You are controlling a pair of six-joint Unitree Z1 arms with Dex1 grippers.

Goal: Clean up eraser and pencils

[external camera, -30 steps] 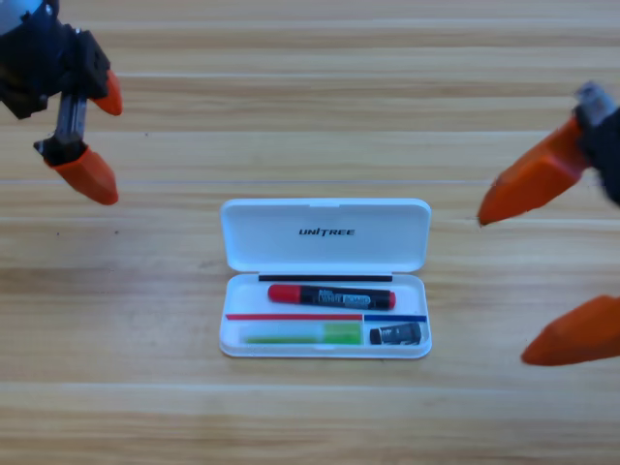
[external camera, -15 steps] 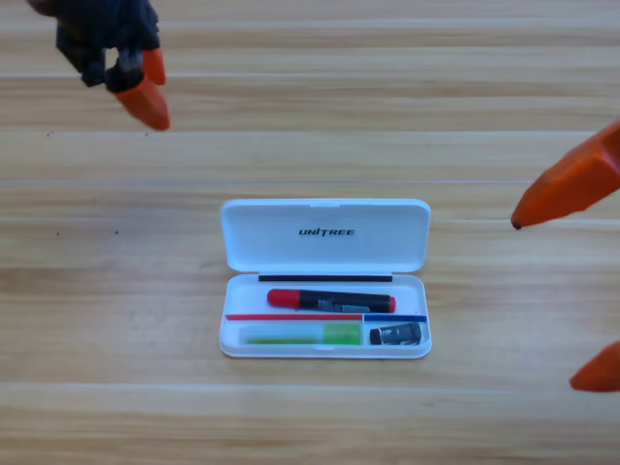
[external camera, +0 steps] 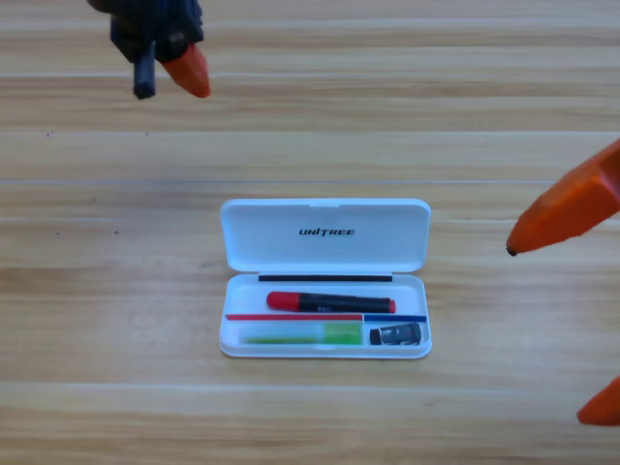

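red marker (external camera: 331,302): already in the white case (external camera: 325,351) – upper slot of the tray
green pencil (external camera: 300,335): in too, lower left slot
eraser (external camera: 395,335): tucked in the small lower right slot
case lid (external camera: 325,235): flipped open, so closing it looks like all that's left
left gripper (external camera: 174,66): up at the top edge, well away from the case – its jaws are shut
right gripper (external camera: 581,315): at the right edge, jaws spread wide, holding nothing
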